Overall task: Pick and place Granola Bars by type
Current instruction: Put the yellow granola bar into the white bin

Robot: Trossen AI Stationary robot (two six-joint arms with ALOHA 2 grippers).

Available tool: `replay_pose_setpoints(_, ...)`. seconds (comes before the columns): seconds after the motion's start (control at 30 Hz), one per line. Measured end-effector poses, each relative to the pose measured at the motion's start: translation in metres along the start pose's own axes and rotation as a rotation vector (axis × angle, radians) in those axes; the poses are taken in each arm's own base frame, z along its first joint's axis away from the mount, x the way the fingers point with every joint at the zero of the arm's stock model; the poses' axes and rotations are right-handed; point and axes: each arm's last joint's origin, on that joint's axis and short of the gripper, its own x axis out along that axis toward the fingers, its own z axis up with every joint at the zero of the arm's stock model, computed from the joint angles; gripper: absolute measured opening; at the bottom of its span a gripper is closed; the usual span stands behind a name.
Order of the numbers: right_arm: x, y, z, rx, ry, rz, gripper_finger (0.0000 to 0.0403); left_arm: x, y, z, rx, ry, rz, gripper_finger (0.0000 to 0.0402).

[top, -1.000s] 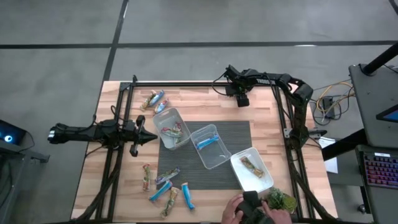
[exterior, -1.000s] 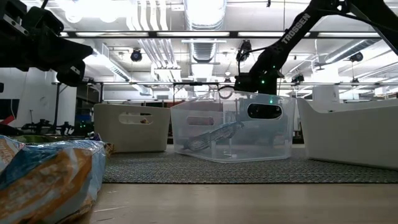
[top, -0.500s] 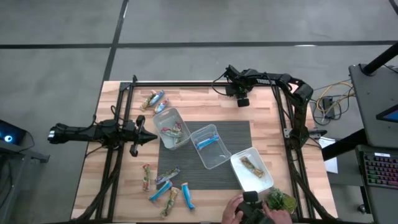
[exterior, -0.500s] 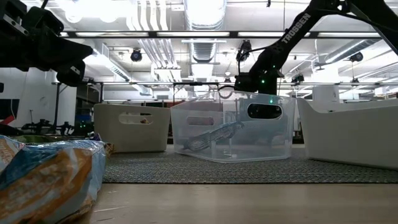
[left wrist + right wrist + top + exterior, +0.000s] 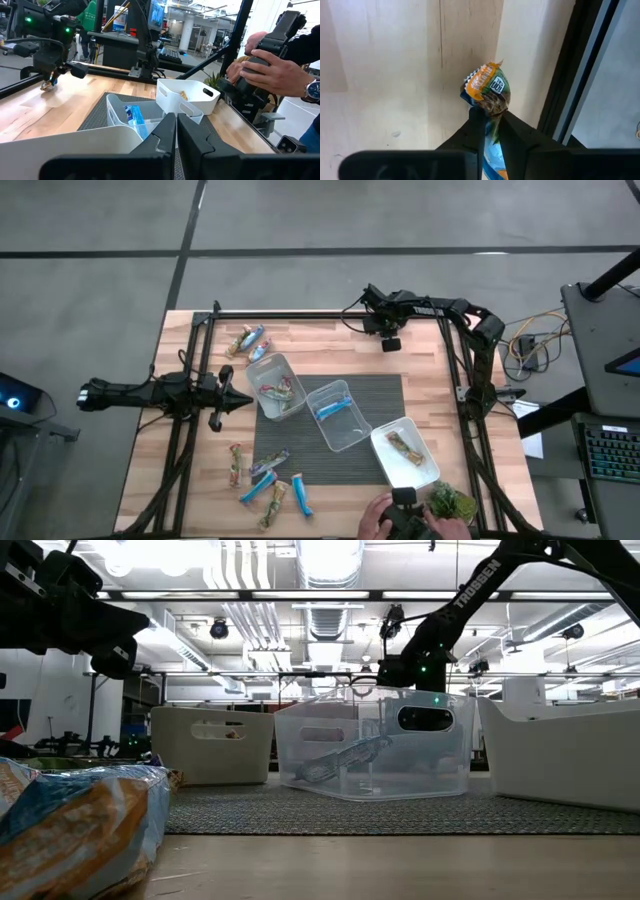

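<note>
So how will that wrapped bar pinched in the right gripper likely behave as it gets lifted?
The granola bar sits clamped between the right gripper fingers with its crimped end sticking out, so the wrapper probably crumples. It looks small and likely light. Its glossy film may slip, since only a narrow part seems gripped.

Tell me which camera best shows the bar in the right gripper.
Right wrist view: the bar sits pinched between the right gripper fingers, orange-blue wrapper plain. High view shows only the gripper, the bar too small. Left wrist view shows it faintly.
</note>
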Motion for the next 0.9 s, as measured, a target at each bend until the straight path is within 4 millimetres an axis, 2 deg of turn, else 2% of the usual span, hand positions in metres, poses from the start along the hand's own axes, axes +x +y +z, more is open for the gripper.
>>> replay_pose_setpoints(0.5,-0.01,0.001,-0.004,0.002,0.007,0.008,0.0031,0.0,0.0,0.0,0.0,0.0,0.0,0.0)
replay_pose_setpoints(0.77,-0.044,-0.005,-0.007,0.068,-0.017,-0.016,0.0031,0.0,0.0,0.0,0.0,0.0,0.0,0.0)
replay_pose_setpoints(0.9,-0.065,-0.001,-0.009,0.096,-0.051,-0.028,0.0031,0.0,0.0,0.0,0.0,0.0,0.0,0.0)
